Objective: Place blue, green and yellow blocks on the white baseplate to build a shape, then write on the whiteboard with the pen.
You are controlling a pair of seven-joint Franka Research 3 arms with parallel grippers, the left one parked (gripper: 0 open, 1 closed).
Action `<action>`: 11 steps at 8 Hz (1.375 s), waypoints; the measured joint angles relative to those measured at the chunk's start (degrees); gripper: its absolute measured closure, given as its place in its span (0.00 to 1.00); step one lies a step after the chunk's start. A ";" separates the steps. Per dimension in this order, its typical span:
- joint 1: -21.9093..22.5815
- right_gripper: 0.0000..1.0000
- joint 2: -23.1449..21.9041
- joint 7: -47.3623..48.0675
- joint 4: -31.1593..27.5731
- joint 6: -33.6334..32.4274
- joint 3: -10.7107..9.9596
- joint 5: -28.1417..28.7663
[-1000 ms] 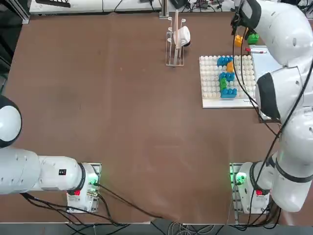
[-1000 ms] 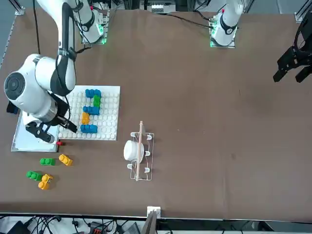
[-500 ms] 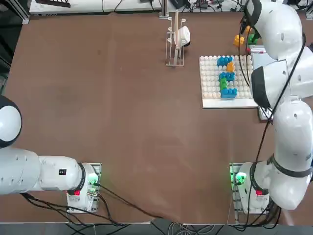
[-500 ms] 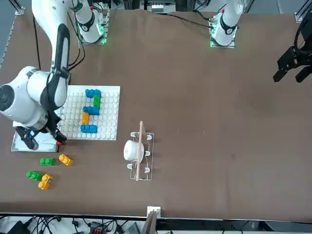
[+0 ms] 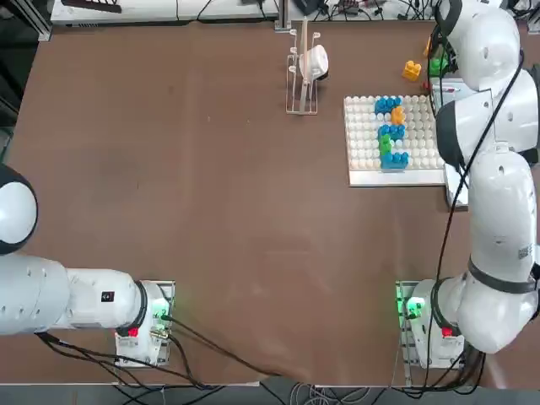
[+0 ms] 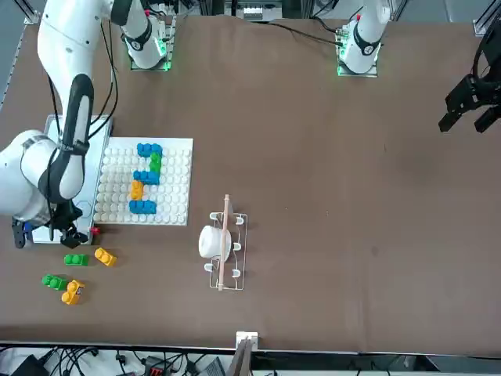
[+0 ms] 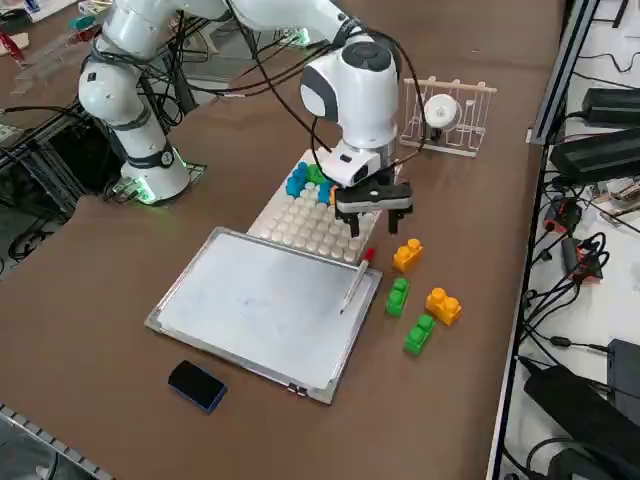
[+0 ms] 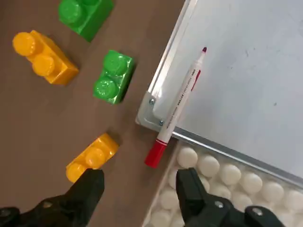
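While the right gripper point(image 7: 373, 213) hangs over the corner where the baseplate point(image 7: 318, 226) meets the whiteboard point(image 7: 262, 306), its fingers point(image 8: 188, 188) stand spread with nothing between them, touching nothing. The pen point(image 8: 178, 107) lies across that same whiteboard corner, red end poking off the frame toward the baseplate, tip resting on the board surface.

Edges and room, taking the pen as landmark: the whiteboard frame runs under the barrel; the baseplate studs sit just beside the red end. On the open bench side, one yellow block point(image 8: 91, 157) lies near the red end, a green block point(image 8: 112, 76) beside the frame edge, and another yellow block point(image 8: 44, 57) and green block point(image 8: 85, 14) farther out. The bench between these blocks and the frame is bare brown surface.

Arm pose: the right arm reaches from its base past the baseplate, wrist bent so the fingers point down at the bench.

On the baseplate, blue, green and yellow blocks point(image 5: 391, 131) form a built shape.
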 joint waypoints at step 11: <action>-7.44 0.30 2.80 6.25 0.39 -1.87 5.79 8.26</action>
